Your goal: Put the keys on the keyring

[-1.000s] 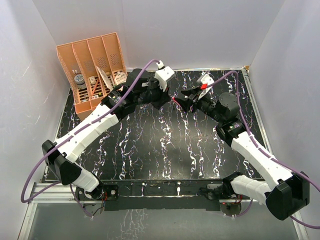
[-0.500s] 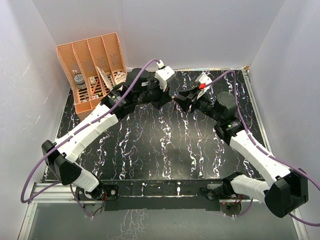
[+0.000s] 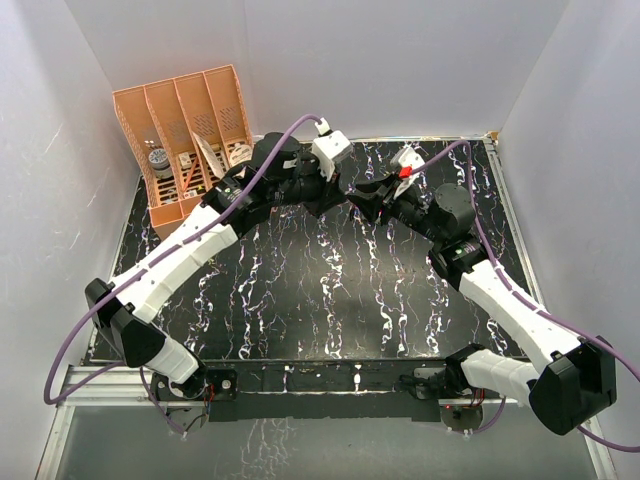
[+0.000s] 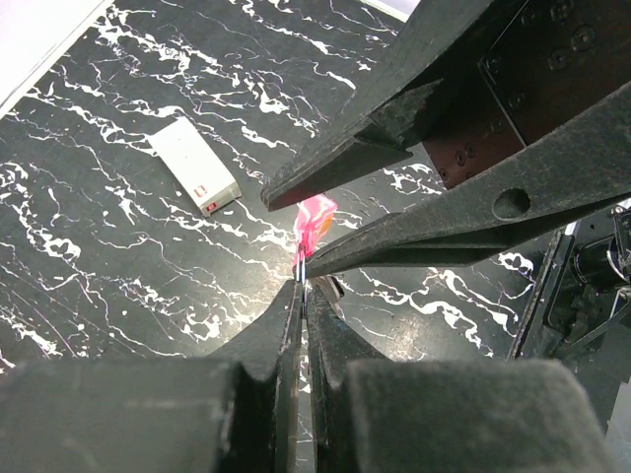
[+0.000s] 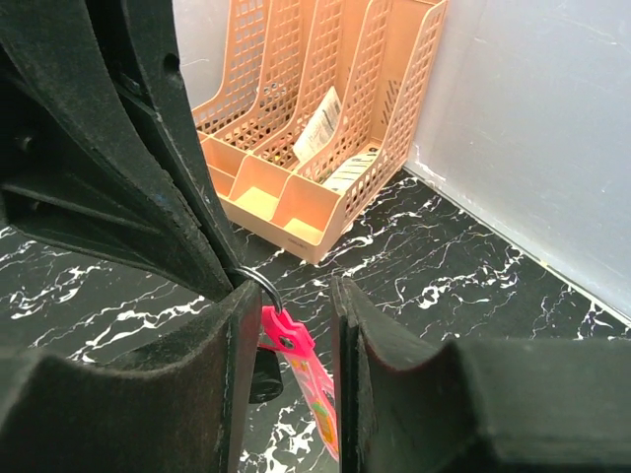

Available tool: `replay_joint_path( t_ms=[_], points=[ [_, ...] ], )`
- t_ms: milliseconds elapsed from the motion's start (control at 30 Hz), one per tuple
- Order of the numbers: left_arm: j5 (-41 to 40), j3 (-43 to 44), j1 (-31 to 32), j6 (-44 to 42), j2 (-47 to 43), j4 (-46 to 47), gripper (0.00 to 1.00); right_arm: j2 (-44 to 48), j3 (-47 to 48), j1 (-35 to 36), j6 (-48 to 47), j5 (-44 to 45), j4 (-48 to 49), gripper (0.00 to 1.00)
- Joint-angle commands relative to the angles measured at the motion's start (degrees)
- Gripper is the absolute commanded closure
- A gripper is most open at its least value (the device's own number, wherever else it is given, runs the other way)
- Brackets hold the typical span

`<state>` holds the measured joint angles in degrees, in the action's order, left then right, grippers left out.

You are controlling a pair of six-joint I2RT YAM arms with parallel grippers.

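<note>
the left end effector (image 4: 301, 296) is clenched on the small ring end of the keyring (image 4: 315, 219), holding it up off the bench (image 4: 118, 256). the pink strap lies between the parted fingers of the right end effector (image 5: 293, 293), which straddle it closely with a gap showing, not clamped.

The table (image 3: 300, 290) surface reads to me as glossy black stone-look laminate with white veining. The keyring (image 5: 291, 340) strap looks like shiny pink plastic, and its ring (image 5: 264, 281) is dark, smooth metal. On the right gripper (image 5: 291, 288) I see fingers (image 5: 404, 394) in matt black — faintly grainy. The file rack (image 5: 394, 89) at the far left corner is peach plastic — perforated, semi-matt.
</note>
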<state>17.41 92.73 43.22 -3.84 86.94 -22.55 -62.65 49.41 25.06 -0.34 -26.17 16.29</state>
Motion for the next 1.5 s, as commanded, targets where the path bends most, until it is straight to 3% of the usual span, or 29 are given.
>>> replay_joint_path(
  t_ms=[0,433,900,1333,1467],
  points=[
    [2.7,2.9,-0.2,0.1,0.2,-1.5,1.00,0.6,2.4,-0.1,-0.2,-1.4,4.0,0.70],
    [1.7,3.1,-0.2,0.2,0.6,-1.8,1.00,1.2,1.6,-0.1,-1.2,-1.3,4.1,0.99],
    [-4.3,-0.3,-0.1,1.8,-2.1,2.4,1.00,1.2,1.0,-0.1,0.3,-1.4,6.8,1.00],
    [-6.9,-3.3,-0.2,3.6,-3.9,7.5,0.71,1.9,0.3,-0.1,1.3,1.1,7.6,1.00],
    [-8.4,-5.6,-0.2,4.2,-6.1,10.7,0.68,1.8,0.1,-0.1,1.3,2.2,7.5,1.00]
  ],
)
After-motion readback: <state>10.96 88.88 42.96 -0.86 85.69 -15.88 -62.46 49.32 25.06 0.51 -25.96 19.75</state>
